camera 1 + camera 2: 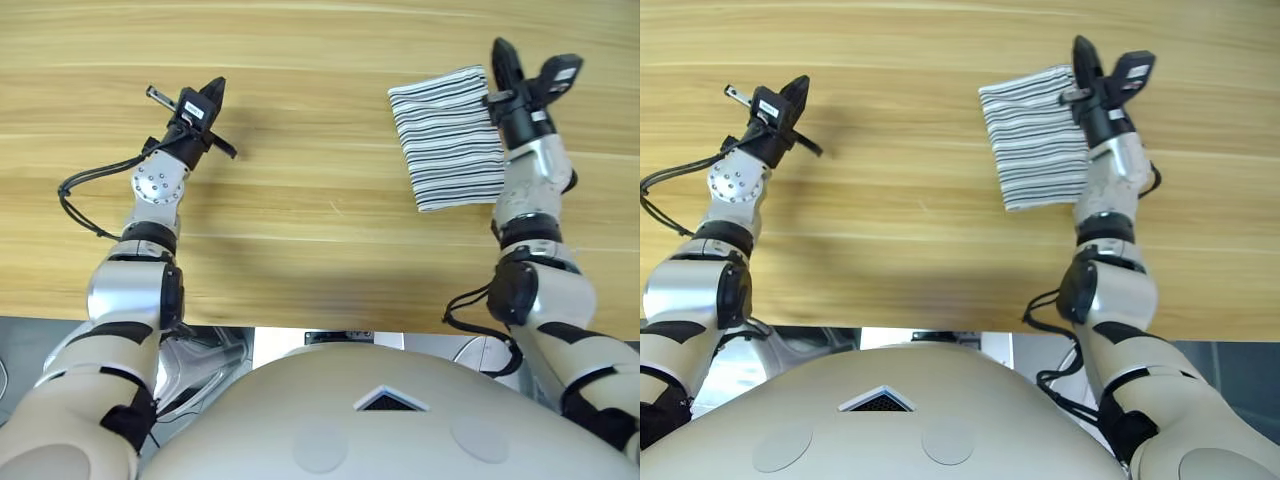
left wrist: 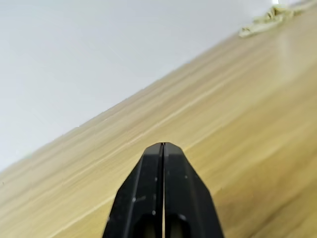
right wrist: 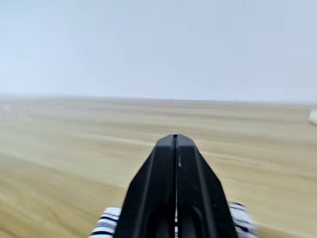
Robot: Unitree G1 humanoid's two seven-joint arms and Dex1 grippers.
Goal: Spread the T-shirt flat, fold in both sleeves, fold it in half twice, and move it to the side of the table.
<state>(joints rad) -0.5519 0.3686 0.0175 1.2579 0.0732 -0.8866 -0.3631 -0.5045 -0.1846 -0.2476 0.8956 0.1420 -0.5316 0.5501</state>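
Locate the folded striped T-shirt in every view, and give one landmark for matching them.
Left eye view: T-shirt lies upper right on the table, with the right gripper at its right edge.
Right eye view: same spot, right of centre.
Left wrist view: looks past the left gripper along the table wood.
Right wrist view: T-shirt stripes peek out beneath the right gripper.
Shared landmark: the table's wood grain.

Right gripper [image 3: 175, 136]: black fingers pressed together, pointing to 12 o'clock.
T-shirt [image 3: 104, 225]: striped, under the fingers, at 5 and 7 o'clock.
Table [image 3: 74, 148]: wooden, stretching ahead.
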